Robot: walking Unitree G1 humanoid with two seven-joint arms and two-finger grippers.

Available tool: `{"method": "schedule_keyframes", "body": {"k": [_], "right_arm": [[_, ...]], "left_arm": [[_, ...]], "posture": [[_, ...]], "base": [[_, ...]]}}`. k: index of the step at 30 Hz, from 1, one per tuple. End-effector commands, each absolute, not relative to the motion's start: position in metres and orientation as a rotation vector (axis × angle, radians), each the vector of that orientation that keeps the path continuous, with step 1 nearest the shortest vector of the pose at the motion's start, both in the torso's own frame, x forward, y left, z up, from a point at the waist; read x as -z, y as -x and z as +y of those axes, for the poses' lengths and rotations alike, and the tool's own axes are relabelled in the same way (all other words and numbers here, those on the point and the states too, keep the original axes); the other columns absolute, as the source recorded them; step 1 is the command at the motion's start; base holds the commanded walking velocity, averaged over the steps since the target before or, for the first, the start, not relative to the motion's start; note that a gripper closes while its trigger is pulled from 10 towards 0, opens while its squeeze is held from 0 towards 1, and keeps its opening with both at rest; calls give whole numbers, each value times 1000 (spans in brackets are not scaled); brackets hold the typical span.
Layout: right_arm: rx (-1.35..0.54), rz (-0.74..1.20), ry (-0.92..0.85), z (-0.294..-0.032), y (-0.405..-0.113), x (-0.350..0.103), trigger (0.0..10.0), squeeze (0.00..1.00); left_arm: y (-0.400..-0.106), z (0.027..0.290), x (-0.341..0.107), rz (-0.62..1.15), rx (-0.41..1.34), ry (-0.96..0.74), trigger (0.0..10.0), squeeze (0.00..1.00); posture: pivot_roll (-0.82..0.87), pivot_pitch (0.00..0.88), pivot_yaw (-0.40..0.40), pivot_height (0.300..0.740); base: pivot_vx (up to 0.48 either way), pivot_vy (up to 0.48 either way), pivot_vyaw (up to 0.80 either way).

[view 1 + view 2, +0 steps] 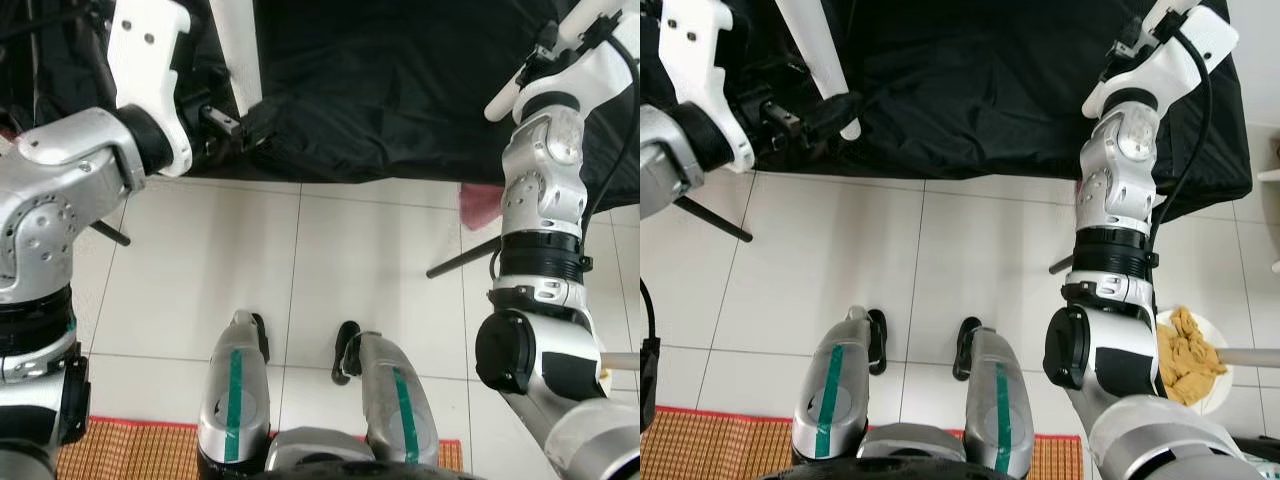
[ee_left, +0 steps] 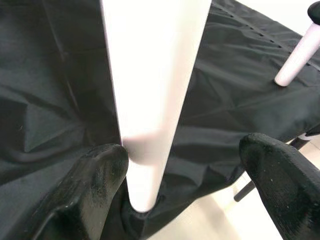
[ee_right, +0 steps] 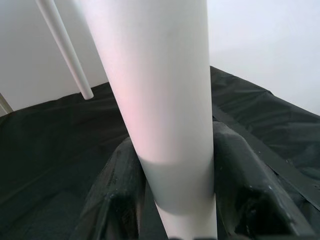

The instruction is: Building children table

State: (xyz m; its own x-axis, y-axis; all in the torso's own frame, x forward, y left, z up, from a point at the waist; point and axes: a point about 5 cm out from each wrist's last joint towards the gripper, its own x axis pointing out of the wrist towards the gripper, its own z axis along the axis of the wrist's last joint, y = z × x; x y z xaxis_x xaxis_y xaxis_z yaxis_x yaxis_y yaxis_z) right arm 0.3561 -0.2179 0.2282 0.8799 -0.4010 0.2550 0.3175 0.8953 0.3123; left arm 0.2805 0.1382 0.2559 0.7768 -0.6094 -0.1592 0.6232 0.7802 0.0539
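Left gripper point(image 2: 182, 180) gapes around a smooth tapered white leg point(image 2: 152, 100); right gripper point(image 3: 175, 200) clamps another round white leg point(image 3: 160, 100) over the creased black cloth point(image 1: 400, 80).

White tiled floor point(image 1: 360, 270), woven mat point(image 1: 120, 450) nearby

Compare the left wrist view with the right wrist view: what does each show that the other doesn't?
Left wrist: the left gripper is open, one finger touching a white leg, the other apart from it; pale floor lies past the cloth edge. Right wrist: the right gripper is shut on another white leg, with a white wall behind. Both: black cloth and a farther leg.
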Motion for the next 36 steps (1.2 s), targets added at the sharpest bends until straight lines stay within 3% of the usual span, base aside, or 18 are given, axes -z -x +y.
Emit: {"method": "schedule_keyframes", "body": {"k": [1,18,19,34,35,36], "right_arm": [[444,-430,-346,-233,-348,-244,10000,0],[451,-447,-356,-233,-345,-246,10000,0],[449,-451,-358,-233,-345,-247,10000,0],[424,-462,-375,-228,-345,-250,10000,0],[418,-465,-376,-228,-345,-251,10000,0],[415,-466,-377,-227,-345,-252,10000,0]], "left_arm": [[-286,136,-256,132,663,-134,10000,0],[-322,157,-270,96,495,-178,10000,0],[-324,157,-271,77,488,-178,0,0],[-334,150,-292,-16,479,-186,157,0],[-336,151,-297,-27,469,-186,5529,0],[-338,151,-299,-34,463,-186,5529,0]], "posture": [[145,133,-26,740],[130,118,-8,740],[130,111,-9,740],[125,99,-4,740],[125,100,-5,740],[125,99,-5,740]], "base": [[0,0,0],[0,0,0],[0,0,0],[0,0,0],[0,0,0],[0,0,0]]}}
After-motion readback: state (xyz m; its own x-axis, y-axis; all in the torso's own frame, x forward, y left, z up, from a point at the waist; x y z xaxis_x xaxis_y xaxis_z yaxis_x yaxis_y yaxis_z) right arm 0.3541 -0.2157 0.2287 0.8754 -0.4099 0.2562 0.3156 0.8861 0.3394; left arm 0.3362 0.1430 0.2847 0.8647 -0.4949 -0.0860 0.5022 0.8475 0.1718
